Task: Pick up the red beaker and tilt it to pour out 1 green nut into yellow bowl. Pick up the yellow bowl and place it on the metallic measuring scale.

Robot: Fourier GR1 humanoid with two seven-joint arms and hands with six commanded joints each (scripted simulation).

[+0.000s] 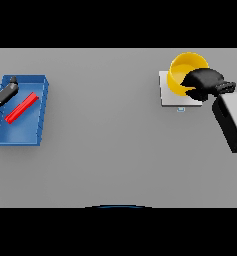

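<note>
Now yellow bowl (182, 75) on metallic scale (168, 96), right hand (204, 82) gripping its rim

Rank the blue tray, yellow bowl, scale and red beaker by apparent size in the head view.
1. blue tray
2. yellow bowl and metallic scale: similar, scale partly covered, unranked
3. red beaker

bowl (182, 70) — yellow | scale (166, 95) — pale grey | bin (20, 131) — blue | beaker (21, 108) — red

one yellow bowl (182, 75), one metallic scale (166, 95) (under the bowl), one blue tray (21, 131) — one red bar (21, 108)
</note>
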